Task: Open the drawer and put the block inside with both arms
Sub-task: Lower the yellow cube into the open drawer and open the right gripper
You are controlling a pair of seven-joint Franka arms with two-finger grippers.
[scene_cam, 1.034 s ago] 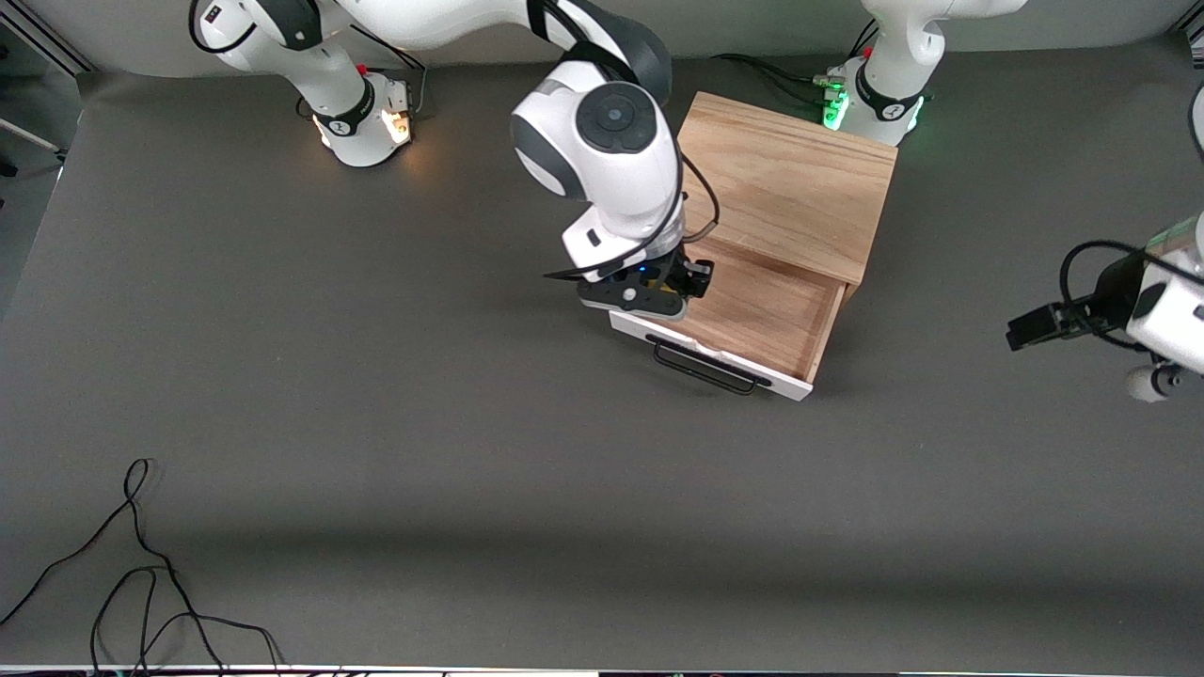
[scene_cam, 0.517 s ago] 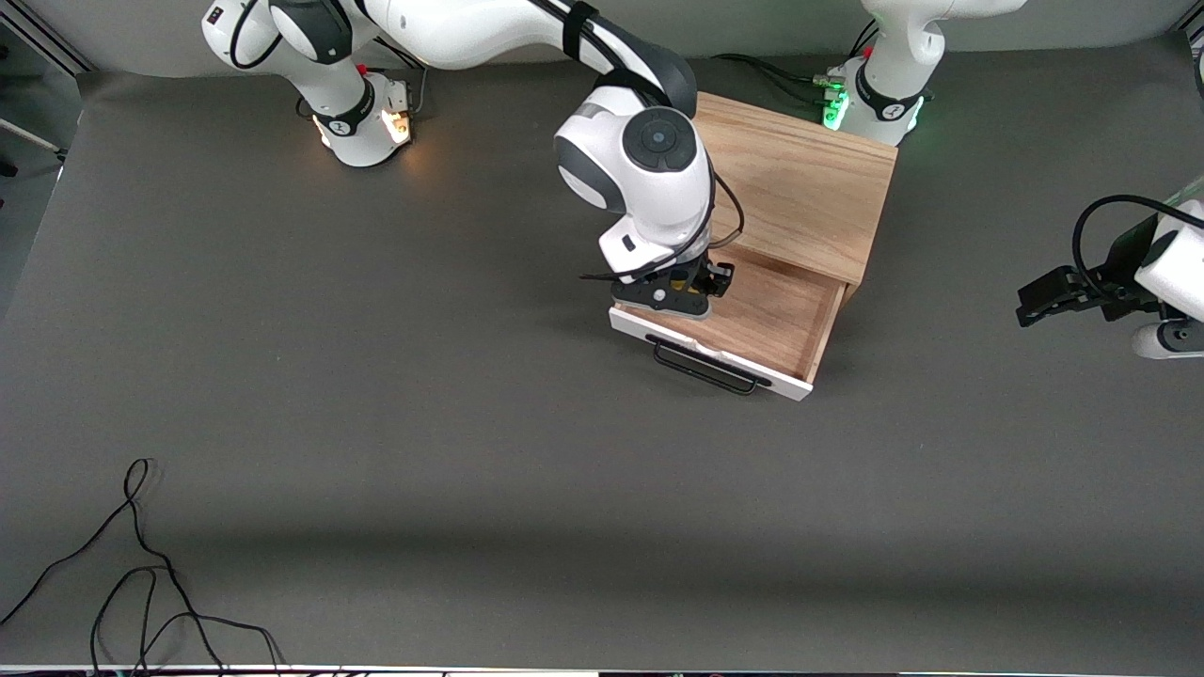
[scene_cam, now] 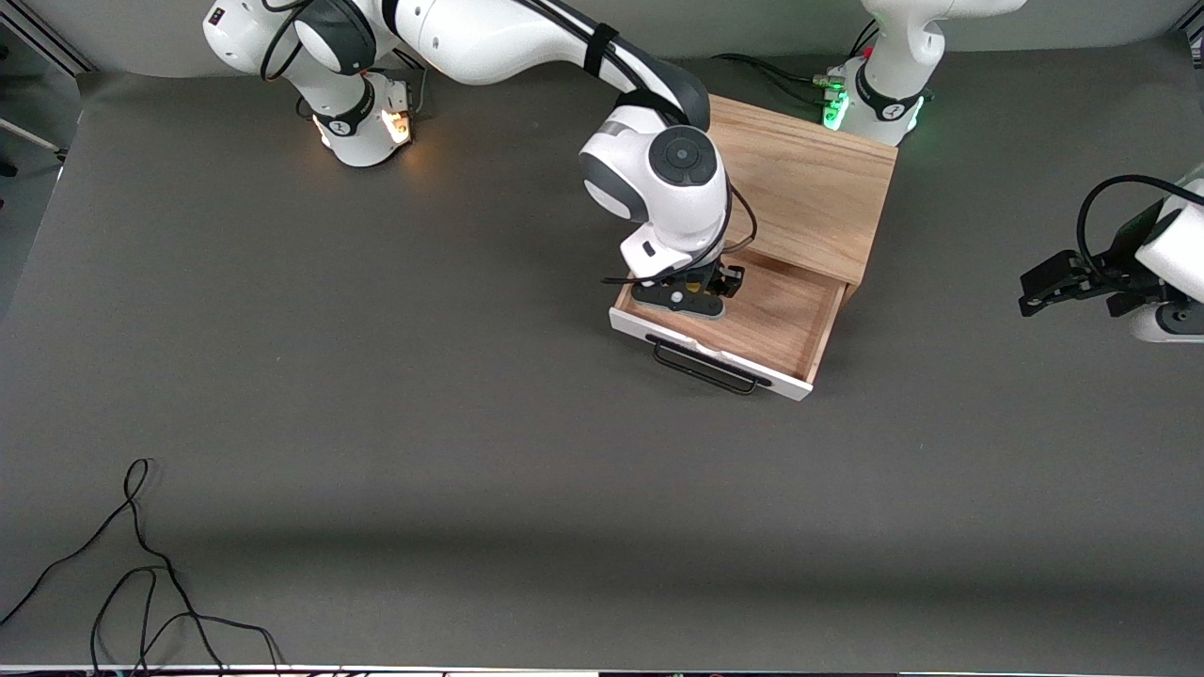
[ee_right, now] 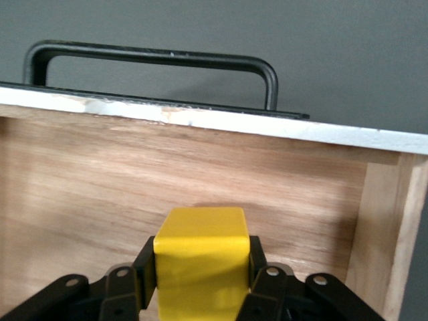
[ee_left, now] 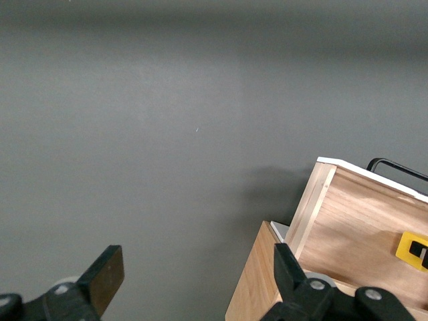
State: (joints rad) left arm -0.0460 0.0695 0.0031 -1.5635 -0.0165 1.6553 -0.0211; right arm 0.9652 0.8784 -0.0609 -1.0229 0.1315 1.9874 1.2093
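Note:
The light oak cabinet (scene_cam: 800, 183) stands near the left arm's base, and its drawer (scene_cam: 781, 324) is pulled open. The drawer's white front panel (scene_cam: 790, 384) and black wire handle (scene_cam: 705, 369) face the front camera. My right gripper (scene_cam: 691, 293) is low over the drawer's floor at the end toward the right arm. It is shut on the yellow block (ee_right: 200, 261), which sits between the fingers (ee_right: 144, 267) above the wood floor (ee_right: 100, 180). My left gripper (scene_cam: 1044, 282) is open and empty over bare table at the left arm's end. The left wrist view shows its fingers (ee_left: 107, 277) apart, and the block (ee_left: 413, 249) farther off.
A loose black cable (scene_cam: 141, 564) lies on the table at the near corner toward the right arm's end. The grey table top (scene_cam: 423, 395) stretches wide in front of the drawer. Both arm bases (scene_cam: 362, 118) stand along the table's back edge.
My right gripper has carried the block from the drawer's front corner farther in over the drawer floor and lower. The left gripper has shifted slightly away from the cabinet.

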